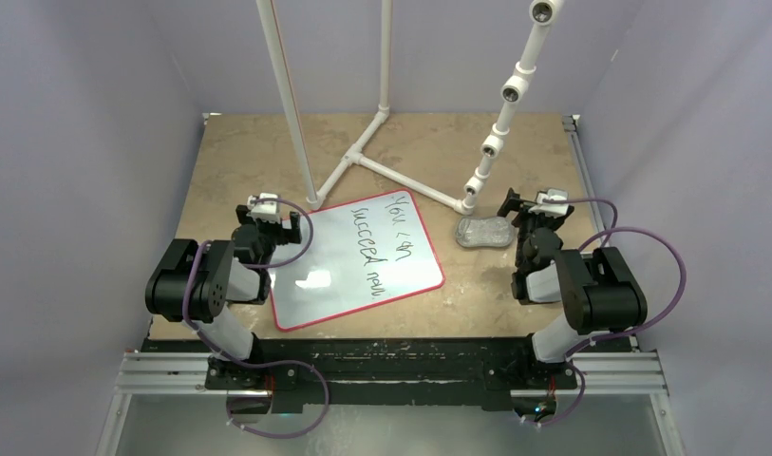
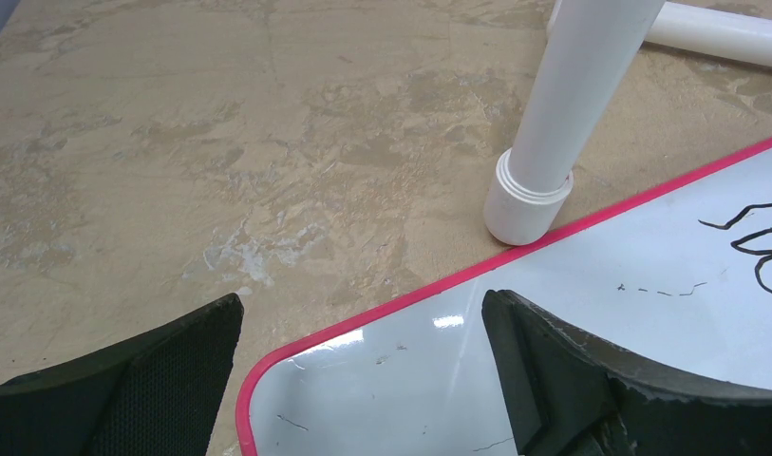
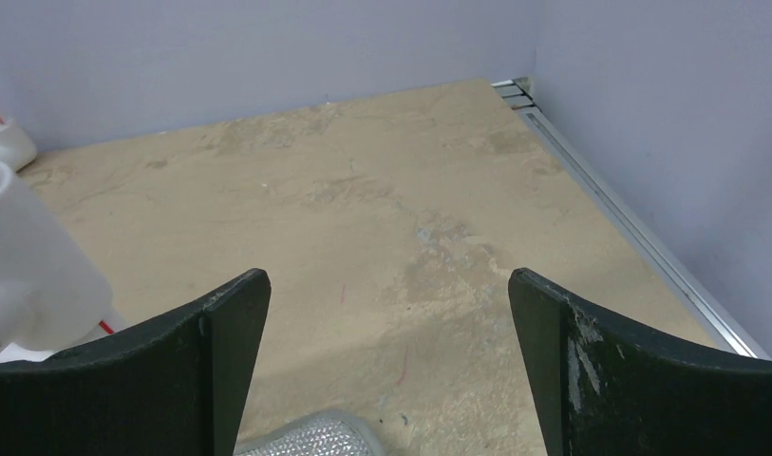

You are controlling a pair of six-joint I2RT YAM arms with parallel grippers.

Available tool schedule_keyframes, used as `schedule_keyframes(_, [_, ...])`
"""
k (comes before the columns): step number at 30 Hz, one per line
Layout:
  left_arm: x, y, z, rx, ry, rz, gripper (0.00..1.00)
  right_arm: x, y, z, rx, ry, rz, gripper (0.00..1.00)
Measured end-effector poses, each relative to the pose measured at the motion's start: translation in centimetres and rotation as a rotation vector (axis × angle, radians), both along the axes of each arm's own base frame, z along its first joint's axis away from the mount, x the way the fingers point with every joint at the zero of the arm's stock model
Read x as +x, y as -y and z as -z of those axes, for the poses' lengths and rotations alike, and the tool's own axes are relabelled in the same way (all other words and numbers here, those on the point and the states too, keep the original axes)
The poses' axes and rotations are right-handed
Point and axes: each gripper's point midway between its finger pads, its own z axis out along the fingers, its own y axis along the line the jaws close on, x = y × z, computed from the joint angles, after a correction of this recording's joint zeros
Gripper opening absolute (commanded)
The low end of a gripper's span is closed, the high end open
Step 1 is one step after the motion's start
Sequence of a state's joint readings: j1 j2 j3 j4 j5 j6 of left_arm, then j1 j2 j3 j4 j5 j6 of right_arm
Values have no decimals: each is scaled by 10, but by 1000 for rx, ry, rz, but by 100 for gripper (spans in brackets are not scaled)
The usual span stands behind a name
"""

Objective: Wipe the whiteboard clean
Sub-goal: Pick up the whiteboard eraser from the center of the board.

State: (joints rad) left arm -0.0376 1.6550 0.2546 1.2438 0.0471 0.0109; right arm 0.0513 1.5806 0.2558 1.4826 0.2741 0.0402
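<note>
The tan counter (image 1: 382, 142) carries the whiteboard (image 1: 353, 266), lying flat and askew left of centre, black handwriting on it, its far red edge just beside a white pipe foot (image 2: 526, 204). The left tool (image 2: 363, 313) gapes wide and empty over the board's corner. The right tool (image 3: 389, 285), equally wide and empty, hangs above a silvery pad (image 1: 484, 232).
</note>
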Motion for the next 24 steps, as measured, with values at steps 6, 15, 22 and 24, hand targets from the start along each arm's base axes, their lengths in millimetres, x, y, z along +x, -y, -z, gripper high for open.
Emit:
schedule_keyframes(6, [4,-5,3,1,-30,-24,99,-10,11,-1,38,17,68,99])
schedule_keyframes(15, [77,-9,-57,37,-178,-23,99,-21,28,-59,234,84,204,99])
schedule_keyframes(22, [38,6,-66,26,-300,71,99,-35,16,-106,579,166,154,99])
schedule_keyframes(24, [27,11,-60,17,-350,102,99,-38,10,-96,611,113,135,99])
